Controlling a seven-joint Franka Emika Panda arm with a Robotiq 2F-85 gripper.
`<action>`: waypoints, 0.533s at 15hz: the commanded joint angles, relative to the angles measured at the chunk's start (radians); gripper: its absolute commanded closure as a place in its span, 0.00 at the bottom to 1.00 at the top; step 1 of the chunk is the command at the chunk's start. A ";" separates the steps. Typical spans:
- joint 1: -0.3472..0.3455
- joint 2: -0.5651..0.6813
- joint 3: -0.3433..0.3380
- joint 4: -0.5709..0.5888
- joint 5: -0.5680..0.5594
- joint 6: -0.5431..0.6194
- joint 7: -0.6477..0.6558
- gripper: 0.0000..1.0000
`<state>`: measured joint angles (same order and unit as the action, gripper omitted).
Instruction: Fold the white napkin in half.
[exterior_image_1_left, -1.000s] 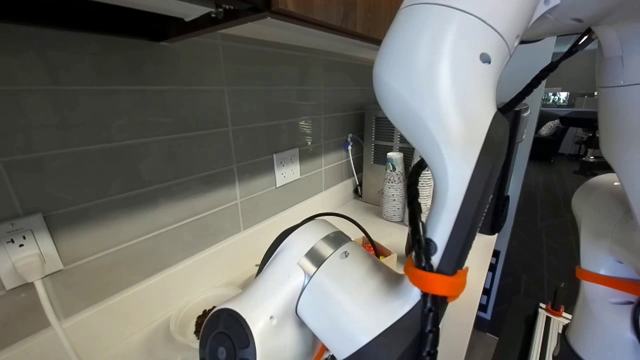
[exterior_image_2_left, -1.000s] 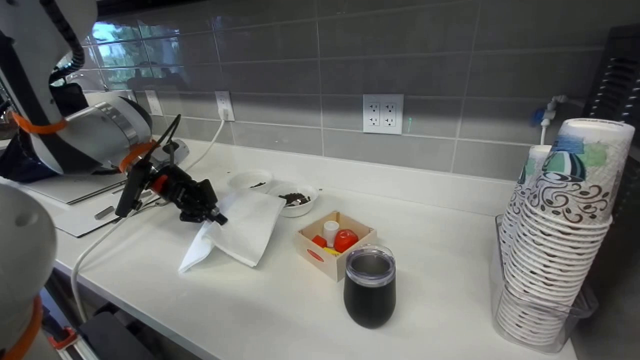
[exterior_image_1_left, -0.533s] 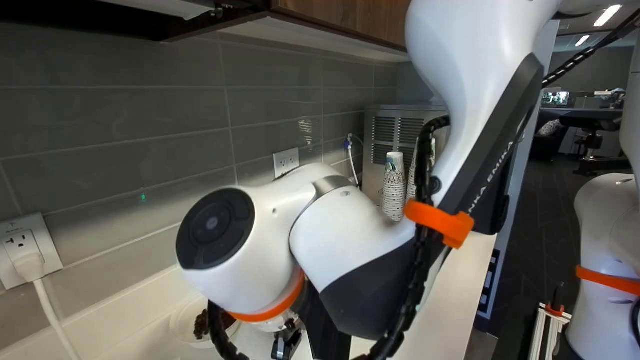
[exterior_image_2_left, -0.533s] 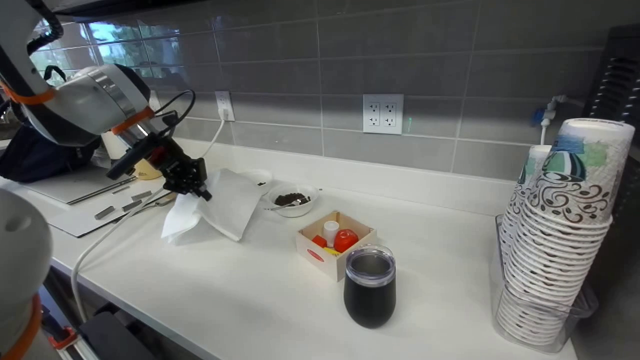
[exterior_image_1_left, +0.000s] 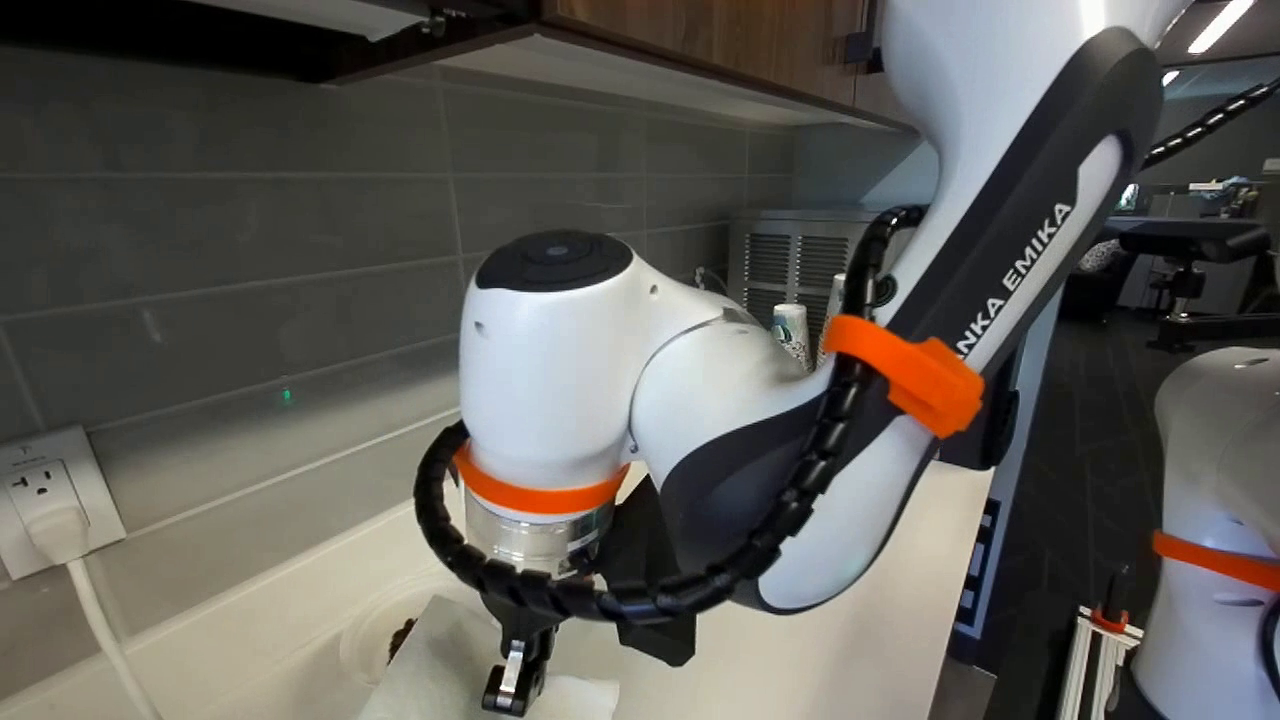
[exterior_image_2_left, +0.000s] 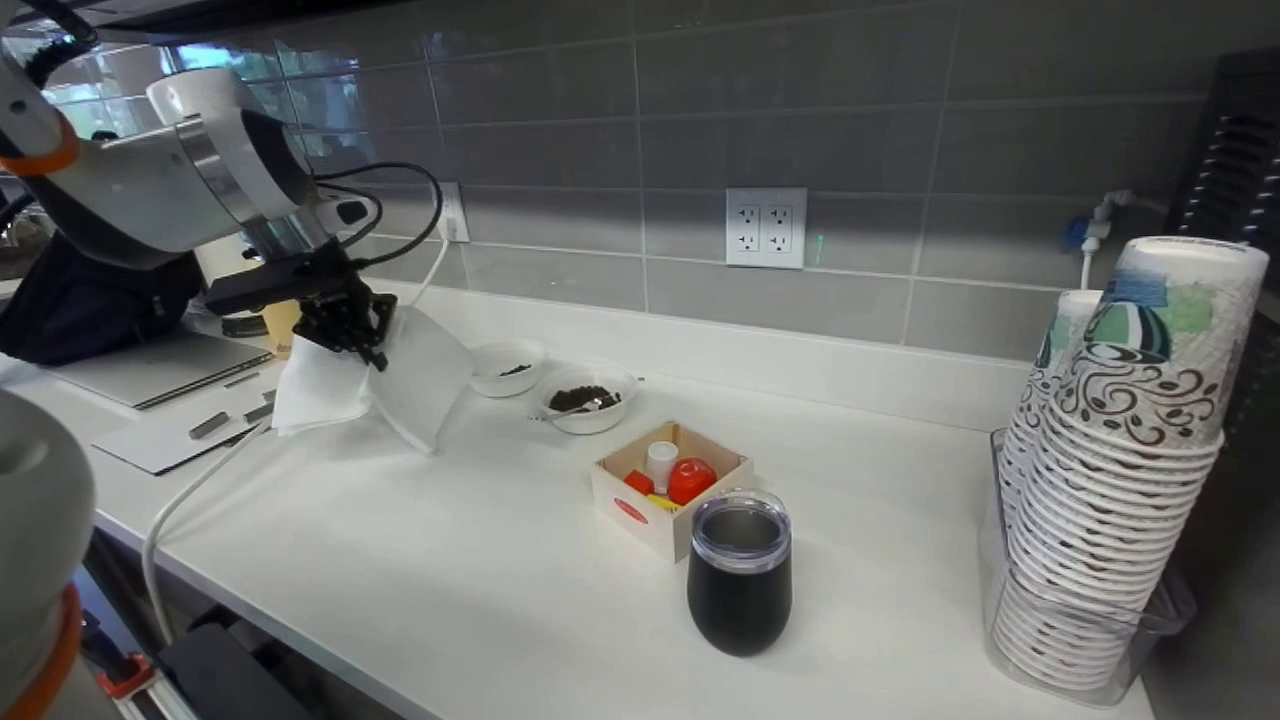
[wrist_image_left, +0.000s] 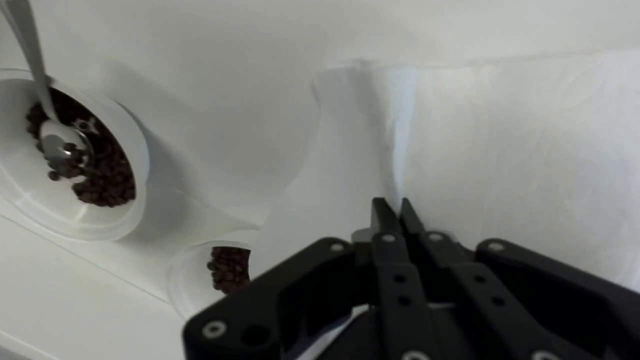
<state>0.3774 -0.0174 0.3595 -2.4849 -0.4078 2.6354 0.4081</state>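
The white napkin (exterior_image_2_left: 425, 375) is lifted off the countertop around its middle in an exterior view, and its two sides hang down like a tent. My gripper (exterior_image_2_left: 378, 360) is shut on a pinched ridge of it. In an exterior view the gripper (exterior_image_1_left: 508, 695) points down, with part of the napkin (exterior_image_1_left: 435, 660) beside it at the frame's bottom edge. In the wrist view the fingertips (wrist_image_left: 393, 204) close on the ridge, with the napkin (wrist_image_left: 500, 150) spread on both sides. The napkin's lower edges seem near or on the counter; exact contact is unclear.
Two white bowls (exterior_image_2_left: 590, 426) (exterior_image_2_left: 500, 386) with dark contents stand beside the napkin; the nearer holds a spoon. A small wooden box (exterior_image_2_left: 635, 515), a black tumbler (exterior_image_2_left: 740, 600) and stacked cups (exterior_image_2_left: 1100, 520) stand right. A white cable (exterior_image_2_left: 205, 485) and a flat board (exterior_image_2_left: 150, 450) lie left.
My gripper has moved left and up in an exterior view, turning more upright, and carried the napkin with it. The bowls and spoon are now uncovered there.
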 joint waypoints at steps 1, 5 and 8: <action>-0.011 0.003 -0.010 -0.103 0.206 0.251 -0.228 0.99; 0.001 0.119 0.072 -0.109 0.528 0.482 -0.493 0.99; -0.121 0.197 0.327 -0.038 0.766 0.548 -0.662 0.99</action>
<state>0.3548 0.0997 0.4902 -2.5938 0.1620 3.1201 -0.0927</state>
